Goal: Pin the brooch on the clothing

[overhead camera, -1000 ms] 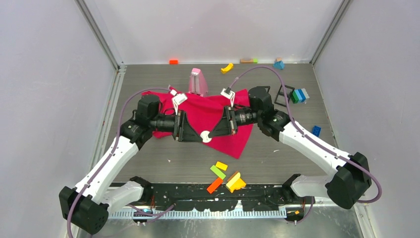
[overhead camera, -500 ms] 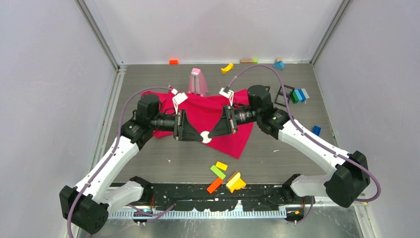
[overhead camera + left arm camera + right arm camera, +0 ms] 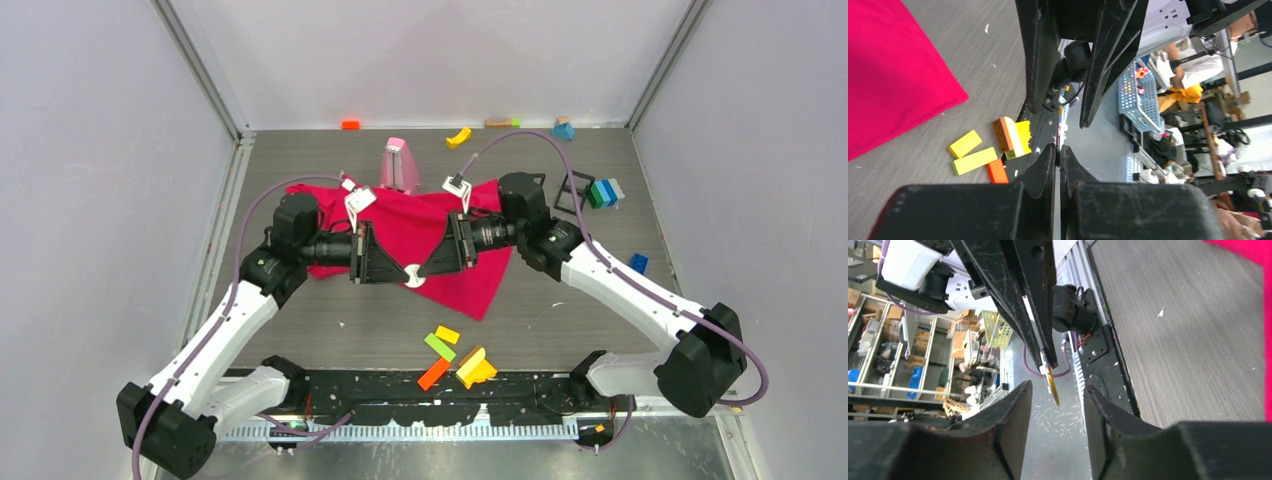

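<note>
The clothing, a crimson-pink shirt, lies spread on the grey table under both grippers. The brooch is a small white disc held above the shirt's front part. My left gripper is shut on it; in the right wrist view the brooch shows edge-on, sticking out of the left fingers. My right gripper stands open just in front of the brooch, its fingers on either side and apart from it. In the left wrist view the left gripper is pressed together with only a sliver between its fingertips.
Several loose coloured blocks lie near the front edge. A pink object stands behind the shirt. Black frames and stacked blue-green blocks are at the back right, a blue brick at the right.
The left gripper has closed onto the brooch and the right gripper has opened and let go of it. Both arms have stayed nearly in place.
</note>
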`<state>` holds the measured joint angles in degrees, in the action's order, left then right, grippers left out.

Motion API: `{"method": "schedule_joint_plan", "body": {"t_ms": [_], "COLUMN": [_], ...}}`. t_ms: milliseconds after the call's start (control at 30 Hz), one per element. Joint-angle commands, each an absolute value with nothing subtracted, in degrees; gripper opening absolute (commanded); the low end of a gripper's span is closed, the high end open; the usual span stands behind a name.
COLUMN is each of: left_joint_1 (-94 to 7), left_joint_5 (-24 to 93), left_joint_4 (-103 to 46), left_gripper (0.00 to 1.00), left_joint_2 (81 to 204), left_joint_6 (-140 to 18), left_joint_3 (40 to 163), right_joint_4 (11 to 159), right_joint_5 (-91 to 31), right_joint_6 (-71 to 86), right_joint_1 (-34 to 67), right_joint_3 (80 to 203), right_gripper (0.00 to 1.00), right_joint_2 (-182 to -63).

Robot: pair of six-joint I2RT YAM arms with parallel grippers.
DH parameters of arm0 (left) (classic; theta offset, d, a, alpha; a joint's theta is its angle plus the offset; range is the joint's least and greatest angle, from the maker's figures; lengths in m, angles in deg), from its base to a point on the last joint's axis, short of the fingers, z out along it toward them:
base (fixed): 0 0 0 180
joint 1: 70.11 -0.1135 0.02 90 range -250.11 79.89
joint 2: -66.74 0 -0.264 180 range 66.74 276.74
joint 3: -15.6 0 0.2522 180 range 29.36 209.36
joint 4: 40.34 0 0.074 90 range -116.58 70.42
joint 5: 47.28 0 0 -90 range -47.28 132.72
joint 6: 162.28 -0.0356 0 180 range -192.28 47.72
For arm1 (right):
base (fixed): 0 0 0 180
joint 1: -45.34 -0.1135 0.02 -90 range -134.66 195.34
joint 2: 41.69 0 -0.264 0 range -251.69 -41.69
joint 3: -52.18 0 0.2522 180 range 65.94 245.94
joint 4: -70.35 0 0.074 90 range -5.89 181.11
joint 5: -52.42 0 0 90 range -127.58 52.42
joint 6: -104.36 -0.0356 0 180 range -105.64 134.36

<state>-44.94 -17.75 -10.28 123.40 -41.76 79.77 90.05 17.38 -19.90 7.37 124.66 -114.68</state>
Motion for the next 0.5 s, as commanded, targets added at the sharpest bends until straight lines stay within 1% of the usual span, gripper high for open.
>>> {"method": "schedule_joint_plan", "body": {"t_ms": [0, 100, 233, 333, 467], "left_joint_1": [-44.7, -44.9, -45.0, -45.0, -45.2], "left_joint_5": [-11.5, -8.7, -8.2, -8.3, -9.2], "left_joint_4": [-13.5, -15.1, -17.2, -17.4, -18.9], "left_gripper": [0.0, 0.0, 0.0, 0.0, 0.0], "left_joint_2": [119.1, 118.3, 118.4, 117.9, 117.7], "left_joint_6": [-45.6, -46.1, -45.6, -45.4, -44.5], "left_joint_3": [79.3, 78.3, 77.1, 76.8, 76.3], "right_joint_4": [82.4, 74.9, 62.7, 56.5, 54.4], "right_joint_5": [10.6, 5.6, 0.2, -0.5, 0.9], "right_joint_6": [-20.9, -25.2, -31.1, -34.4, -36.0], "right_joint_1": [7.0, 7.0, 7.0, 7.0, 6.4], "right_joint_3": [123.8, 119.5, 111.3, 108.8, 107.8], "right_gripper": [0.52, 0.56, 0.6, 0.61, 0.62], "right_joint_2": [-109.6, -106.1, -103.0, -102.8, -104.5]}}
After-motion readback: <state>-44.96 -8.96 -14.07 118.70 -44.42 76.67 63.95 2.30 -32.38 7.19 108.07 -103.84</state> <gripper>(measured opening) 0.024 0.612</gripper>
